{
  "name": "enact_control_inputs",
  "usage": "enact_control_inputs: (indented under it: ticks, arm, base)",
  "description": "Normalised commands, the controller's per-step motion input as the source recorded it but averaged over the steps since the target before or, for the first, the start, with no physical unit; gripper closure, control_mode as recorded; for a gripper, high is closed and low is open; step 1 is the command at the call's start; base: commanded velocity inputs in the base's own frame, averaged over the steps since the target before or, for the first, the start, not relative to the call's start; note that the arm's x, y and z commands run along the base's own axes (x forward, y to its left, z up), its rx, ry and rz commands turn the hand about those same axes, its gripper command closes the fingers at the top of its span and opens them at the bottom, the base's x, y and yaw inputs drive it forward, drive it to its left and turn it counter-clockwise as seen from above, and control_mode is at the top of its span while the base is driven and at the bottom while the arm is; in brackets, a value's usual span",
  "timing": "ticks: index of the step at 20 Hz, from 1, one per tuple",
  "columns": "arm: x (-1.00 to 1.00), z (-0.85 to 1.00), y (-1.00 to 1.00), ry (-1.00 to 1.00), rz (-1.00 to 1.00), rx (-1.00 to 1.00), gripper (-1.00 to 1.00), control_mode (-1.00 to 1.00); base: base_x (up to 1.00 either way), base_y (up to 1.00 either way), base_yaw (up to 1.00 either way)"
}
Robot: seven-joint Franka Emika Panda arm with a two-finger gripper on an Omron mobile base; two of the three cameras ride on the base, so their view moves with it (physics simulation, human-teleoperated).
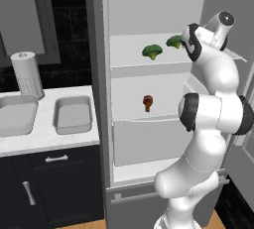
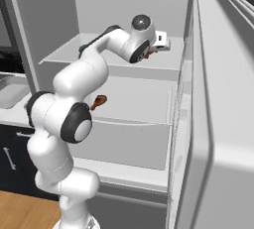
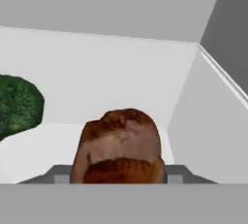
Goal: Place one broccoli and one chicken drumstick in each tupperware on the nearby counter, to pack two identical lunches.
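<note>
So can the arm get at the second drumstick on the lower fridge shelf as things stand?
Probably not yet: the fingers are shut on a chicken drumstick up on the top shelf. The other drumstick lies unobstructed on the shelf below, with the fridge door open, so the way looks free once the load is dropped.

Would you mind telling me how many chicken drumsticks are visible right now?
2: one drumstick lies on the fridge's middle shelf, the other drumstick sits between the hand's fingers on the upper shelf. More may be hidden behind the arm.

Open fridge: two broccoli florets [image 1: 152, 51] [image 1: 174, 41] on upper shelf, one drumstick [image 1: 147, 102] on the shelf below, arm reaching to upper shelf; two grey tupperware trays [image 1: 73, 114] [image 1: 17, 115] on the table [image 1: 47, 136] beside a paper-towel roll [image 1: 27, 74].
</note>
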Motion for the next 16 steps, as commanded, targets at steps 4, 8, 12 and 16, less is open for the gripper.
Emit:
enact_control_inputs:
  ticks: [4, 8, 12, 16]
  arm:
    - [-0.88, 0.12, -0.09, 0.00, 0.00, 0.15, 1.00, -1.00]
    - [-1.00, 0.29, -0.05, 0.01, 0.06, 0.27, 1.00, -1.00]
    - [-1.00, 0.07, 0.33, 0.02, 0.06, 0.11, 1.00, -1.00]
    - [-1.00, -0.04, 0.82, 0.15, 0.01, -0.13, 1.00, -1.00]
  base:
    - [0.00, 0.00, 0.00]
    - [0.00, 0.00, 0.00]
    - [0.00, 0.00, 0.00]
    - [0.00, 0.00, 0.00]
